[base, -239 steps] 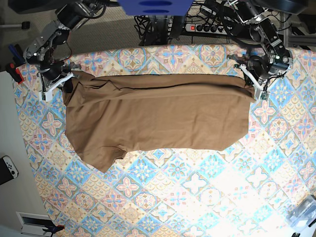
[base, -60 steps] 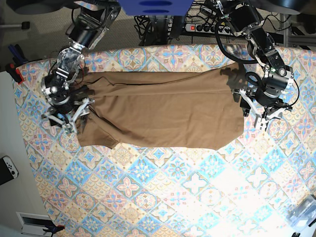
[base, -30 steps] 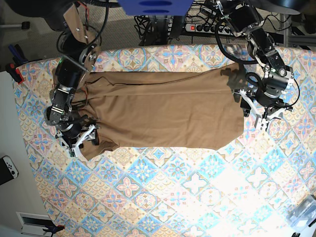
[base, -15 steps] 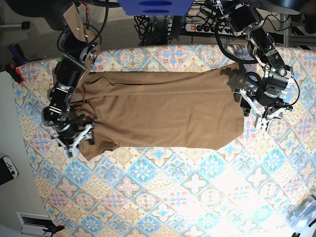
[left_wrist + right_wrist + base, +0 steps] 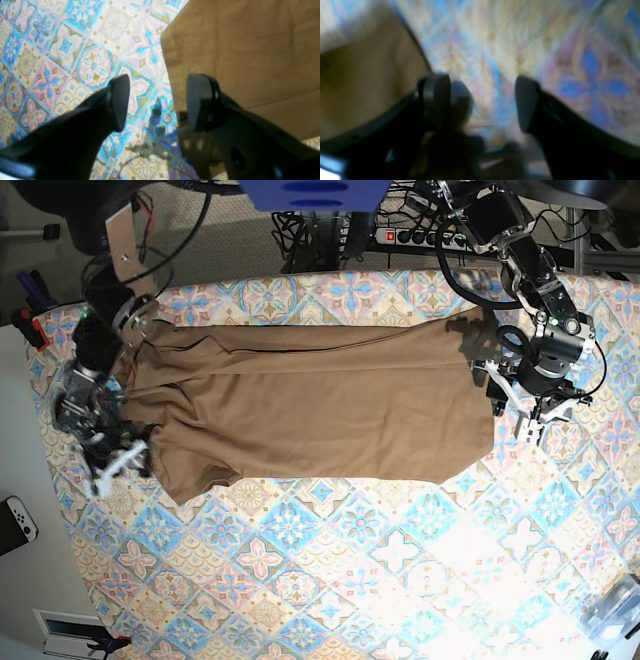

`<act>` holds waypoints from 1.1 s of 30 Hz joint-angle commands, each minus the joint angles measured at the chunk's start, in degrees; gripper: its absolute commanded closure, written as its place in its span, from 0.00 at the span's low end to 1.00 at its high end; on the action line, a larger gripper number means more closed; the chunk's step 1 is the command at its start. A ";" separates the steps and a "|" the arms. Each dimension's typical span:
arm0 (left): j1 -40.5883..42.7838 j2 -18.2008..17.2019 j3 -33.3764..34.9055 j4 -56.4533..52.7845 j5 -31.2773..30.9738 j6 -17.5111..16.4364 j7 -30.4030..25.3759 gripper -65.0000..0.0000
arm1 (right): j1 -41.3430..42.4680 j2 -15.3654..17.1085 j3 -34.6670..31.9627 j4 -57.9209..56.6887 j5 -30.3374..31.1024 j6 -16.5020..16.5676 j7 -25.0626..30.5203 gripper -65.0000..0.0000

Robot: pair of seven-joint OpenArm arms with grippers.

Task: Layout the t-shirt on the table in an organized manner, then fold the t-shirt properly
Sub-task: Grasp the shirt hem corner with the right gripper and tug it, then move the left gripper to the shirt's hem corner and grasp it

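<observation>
My left end effector (image 5: 157, 102): part open, with nothing between the fingers. In the left wrist view one finger (image 5: 117, 100) hangs over bare tile pattern, and the other (image 5: 200, 100) sits at the t-shirt's border; I cannot tell if it touches the cloth.
Left end effector in the base view (image 5: 535, 402): at the shirt's edge nearest the table's right side, towards the shirt's near right corner.
My right end effector (image 5: 482, 100): spread, holding nothing. One finger (image 5: 436, 96) is beside the shirt's dark-edged border and the other (image 5: 526, 100) is over the patterned cloth.
Right end effector in the base view (image 5: 108, 463): near the table's left edge, just off the shirt's sleeve end. Contact with the cloth cannot be told.
T-shirt (image 5: 320, 405): tan-brown, lying flat across the far half of the table, long axis running left to right, with creases along its far edge and one sleeve sticking out towards the near left.
Table (image 5: 400, 560): covered in blue, pink and cream tile pattern; its near half carries no garment.
Only in the base view: the whole shirt outline and both arms at opposite ends.
Only in the left wrist view: a sharp look at the shirt's corner (image 5: 240, 50) and my finger's shadow on the tiles.
Right wrist view: blurred, showing only shirt (image 5: 365, 87) and pattern.
</observation>
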 commanded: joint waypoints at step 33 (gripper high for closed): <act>-0.95 -0.41 0.09 0.81 -0.34 0.32 -1.02 0.46 | 2.21 -3.98 -6.92 0.09 -6.23 0.38 0.54 0.40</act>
